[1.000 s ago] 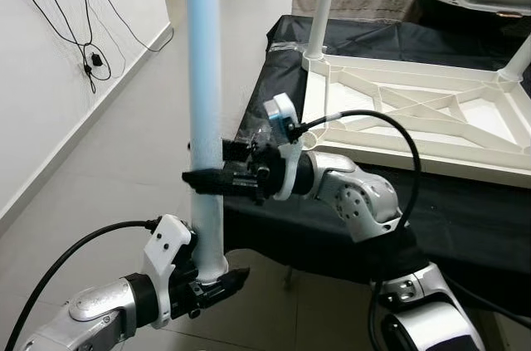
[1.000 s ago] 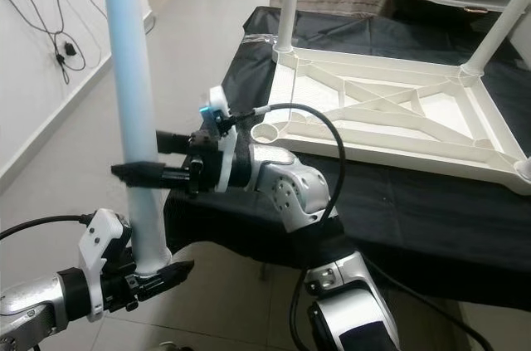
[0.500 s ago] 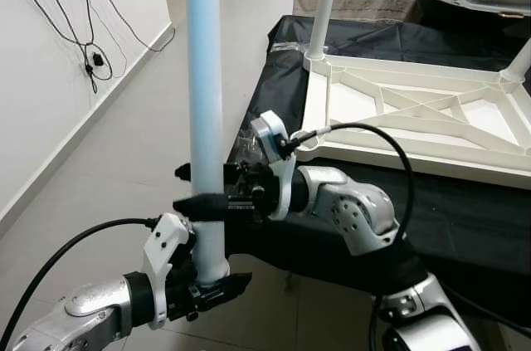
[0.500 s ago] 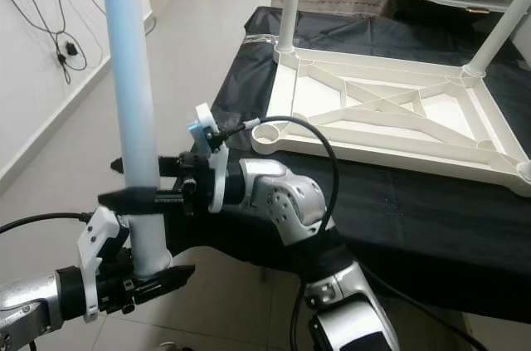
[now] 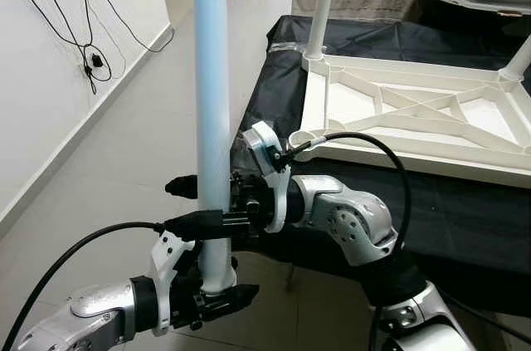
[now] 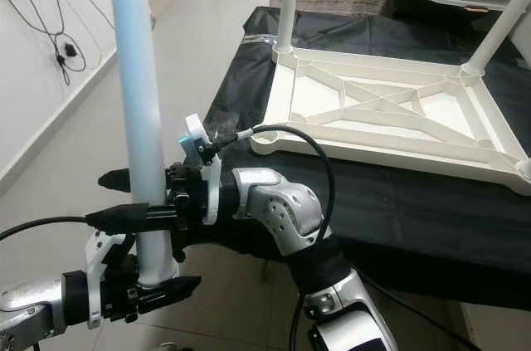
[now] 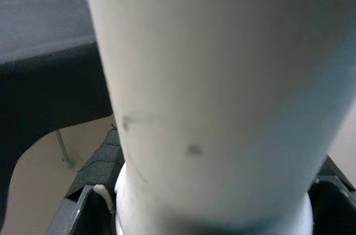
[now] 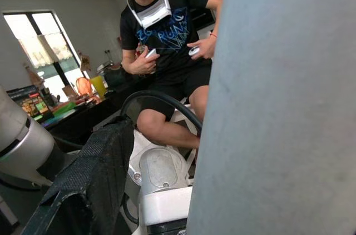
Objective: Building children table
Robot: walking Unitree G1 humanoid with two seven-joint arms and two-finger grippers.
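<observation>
Left eye view: pale blue table leg stands upright in front of the robot, beside the near corner of the black-draped table. Left gripper clamps the leg's white bottom end, fingers closed on it from both sides. Right gripper sits higher on the same leg, one black finger in front, one behind, open around the tube. Black cable loops from the right wrist camera over the silver arm.

On the cloth lies the white tabletop frame, upside down, cross ribs showing. Two white legs already stand in its far corners: one at the far left, one at the far right. The near left corner socket is open.

Right wrist view: a seated person in a black T-shirt with a blue printed graphic, lettering not readable, holds small controllers. No other brand or text legible. Wall on the left carries dangling black cords.
</observation>
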